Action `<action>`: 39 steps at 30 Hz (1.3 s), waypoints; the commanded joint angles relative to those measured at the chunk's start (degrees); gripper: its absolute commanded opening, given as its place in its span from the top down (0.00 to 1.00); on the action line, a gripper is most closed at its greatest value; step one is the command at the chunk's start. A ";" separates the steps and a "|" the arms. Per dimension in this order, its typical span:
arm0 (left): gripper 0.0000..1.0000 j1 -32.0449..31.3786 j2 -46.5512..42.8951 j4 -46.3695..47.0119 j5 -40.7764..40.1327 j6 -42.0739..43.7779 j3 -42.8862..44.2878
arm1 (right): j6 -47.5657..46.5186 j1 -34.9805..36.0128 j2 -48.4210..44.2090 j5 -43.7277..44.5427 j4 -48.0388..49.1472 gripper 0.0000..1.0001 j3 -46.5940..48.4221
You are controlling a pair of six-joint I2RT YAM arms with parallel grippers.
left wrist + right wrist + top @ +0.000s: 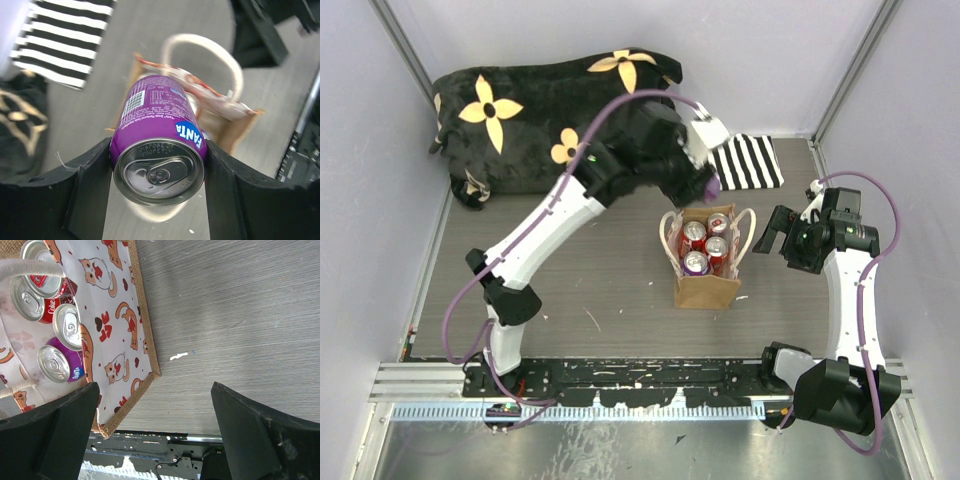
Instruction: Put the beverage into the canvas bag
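Purple Fanta can (pixel 159 150) sits pinched between the left gripper's (pixel 157 176) jaws, with the canvas bag (pixel 239 131) just beyond their tips. Cans (pixel 52 362) crowd the bag, so an early release could strike a rim or the handle (pixel 200 45) and tip it. The right gripper (pixel 155 405) is spread and empty, the bag outside its left jaw.

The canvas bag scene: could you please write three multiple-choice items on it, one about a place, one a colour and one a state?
1. Where does the canvas bag stand? A on the striped cloth; B on the table; C on the black cushion.
2. What colour is the can in the left tool? A red; B green; C purple.
3. How is the right tool? A open, empty; B shut on a can; C shut on a handle.
Answers: B, the bag sits on bare tabletop; C, its Fanta label is purple; A, it gapes wide, holding nothing.
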 commanded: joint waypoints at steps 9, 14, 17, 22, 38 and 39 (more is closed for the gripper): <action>1.00 -7.51 -2.55 9.64 -2.39 0.85 -11.47 | -0.23 -0.28 -1.21 -0.03 0.31 0.00 1.65; 1.00 -9.22 -1.18 9.53 -1.74 0.58 -13.33 | -0.46 -0.23 -1.11 -0.10 0.39 0.00 1.48; 1.00 -10.30 -0.91 9.31 -1.14 0.33 -14.74 | -0.44 -0.26 -0.95 -0.11 0.54 0.00 1.48; 1.00 -11.75 -1.17 8.87 -0.17 -0.72 -17.20 | -0.49 -0.31 -0.84 -0.11 0.63 0.00 1.39; 1.00 -13.29 4.39 8.82 -0.29 -0.53 -16.74 | -0.37 -0.26 -0.89 -0.01 0.81 0.00 1.15; 1.00 -13.29 5.07 8.56 -0.24 -0.41 -16.15 | -0.33 -0.24 -0.83 0.06 0.82 0.00 1.07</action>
